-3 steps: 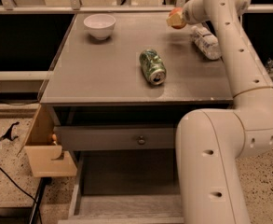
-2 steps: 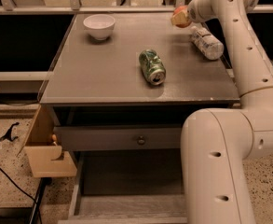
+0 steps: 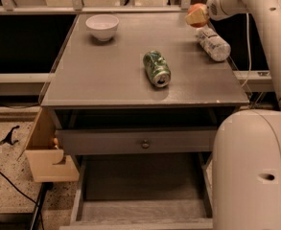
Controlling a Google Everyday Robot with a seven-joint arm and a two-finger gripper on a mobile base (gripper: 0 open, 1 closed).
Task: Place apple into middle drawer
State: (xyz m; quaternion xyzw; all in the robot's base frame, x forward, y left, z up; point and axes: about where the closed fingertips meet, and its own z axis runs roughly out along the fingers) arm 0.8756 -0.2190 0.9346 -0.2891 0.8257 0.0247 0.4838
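Observation:
The apple (image 3: 196, 15) is red-orange with a paler patch and hangs just above the table's far right corner. My gripper (image 3: 201, 13) is shut on it, coming in from the upper right at the end of the white arm. The middle drawer (image 3: 140, 211) is pulled open low at the front, and its bare grey floor shows with nothing in it. The gripper and apple are far behind and above the drawer.
A green soda can (image 3: 157, 68) lies on its side mid-table. A white bowl (image 3: 102, 27) stands at the far left, and a plastic bottle (image 3: 213, 44) lies below the apple. A closed drawer front with a knob (image 3: 143, 143) sits above the open drawer. My white arm body (image 3: 252, 171) fills the right foreground.
The gripper has carried the apple a little to the right and slightly up. The can, bowl and bottle have not moved.

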